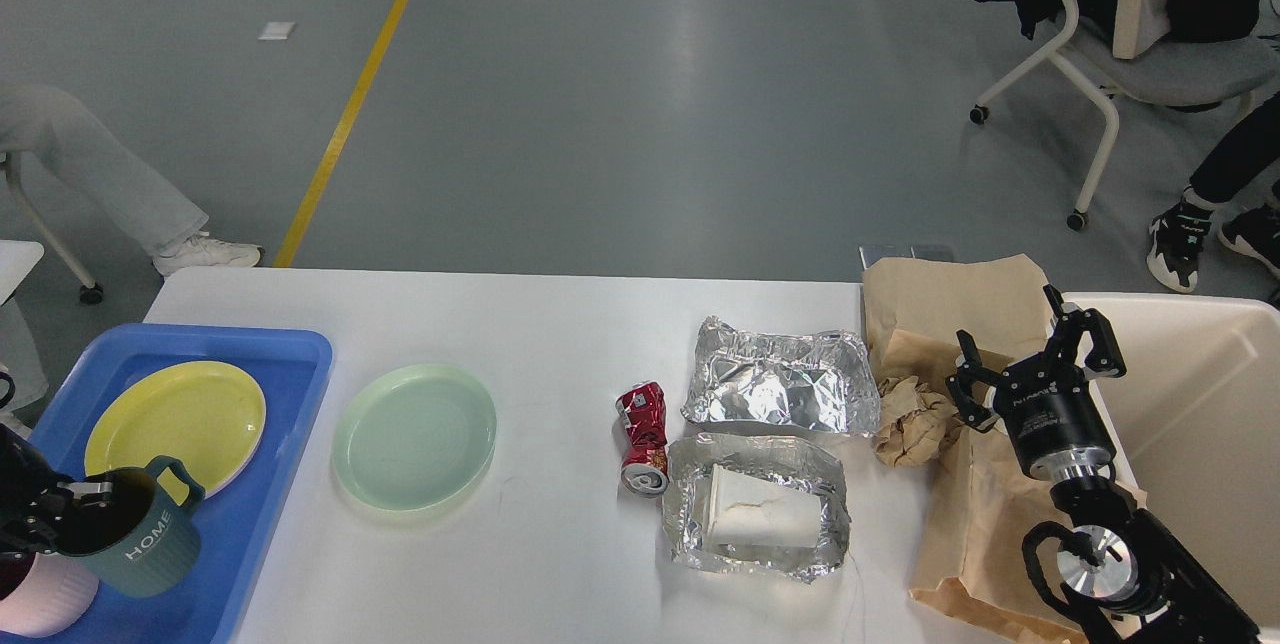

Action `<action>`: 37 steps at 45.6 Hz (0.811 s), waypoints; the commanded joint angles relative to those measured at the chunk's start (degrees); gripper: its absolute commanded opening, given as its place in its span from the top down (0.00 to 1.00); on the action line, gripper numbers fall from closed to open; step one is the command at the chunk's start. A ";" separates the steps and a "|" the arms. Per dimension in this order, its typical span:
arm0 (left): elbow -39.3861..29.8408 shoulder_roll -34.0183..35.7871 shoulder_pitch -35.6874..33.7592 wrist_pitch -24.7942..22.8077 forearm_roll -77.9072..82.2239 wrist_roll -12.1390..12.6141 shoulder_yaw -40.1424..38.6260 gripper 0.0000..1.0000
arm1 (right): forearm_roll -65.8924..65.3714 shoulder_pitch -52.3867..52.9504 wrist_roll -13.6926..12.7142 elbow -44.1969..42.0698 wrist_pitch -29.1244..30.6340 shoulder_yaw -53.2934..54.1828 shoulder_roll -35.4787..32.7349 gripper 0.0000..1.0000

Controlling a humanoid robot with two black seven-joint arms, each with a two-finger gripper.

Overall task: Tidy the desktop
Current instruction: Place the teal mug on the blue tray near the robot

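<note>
The desktop (560,344), a white matte bench top with rounded corners, fills the lower middle of the head view, and its contents look sorted by kind.

At its left end sits a blue plastic tray (300,354), evidently the place for dishes. It holds a glossy yellow plate (170,414), a dark green mug (135,539) lettered HOME and, at the very corner, a ribbed pink cup (40,604).

The left gripper (45,514) is at the mug's rim. It seems to be pinching the rim, as if setting the mug down, but it is dark and cut by the frame edge, so its fingers, closed on the rim, are hard to make out.

Just beside the tray, a smooth pale green plate (414,435) lies alone on the bench, probably the next dish for the tray.

Rubbish gathers on the right. A crushed red can (642,437) lies on its side. Beside it are two crinkled foil containers. The far foil container (780,379) is empty, and the near foil container (755,519) holds a white block (760,514).

Further right are a crumpled ball of brown paper (910,419) and a creased paper bag (950,309), part of which lies under the right arm.

The right gripper (1030,354) hangs spread and empty between the paper ball and the cream bin (1200,404). The bin stands at the bench's right end, handy for waste.
</note>
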 commanded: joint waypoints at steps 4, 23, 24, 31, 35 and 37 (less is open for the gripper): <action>-0.61 -0.46 2.92 4.83 -0.01 -0.44 -0.36 1.00 | 0.00 0.00 0.00 0.01 0.00 0.00 0.00 0.00; -3.33 -0.28 4.16 8.78 -1.86 -1.76 -0.36 0.87 | 0.00 0.00 0.00 0.01 0.00 0.00 0.00 0.00; -3.60 -0.11 3.98 8.96 -2.12 -1.85 -0.36 0.78 | 0.00 0.00 0.00 0.01 0.00 0.00 0.00 0.00; -8.34 1.04 3.81 13.96 -6.43 -1.50 0.52 0.26 | 0.00 0.00 0.00 0.01 0.00 0.00 0.00 0.00; -11.42 1.56 3.72 15.46 -6.78 -1.32 0.87 0.19 | 0.00 0.00 0.00 -0.07 0.00 0.00 0.00 0.00; -12.03 1.57 3.72 15.64 -6.78 -1.23 1.13 0.19 | 0.00 0.00 0.00 0.01 0.00 0.00 0.00 0.00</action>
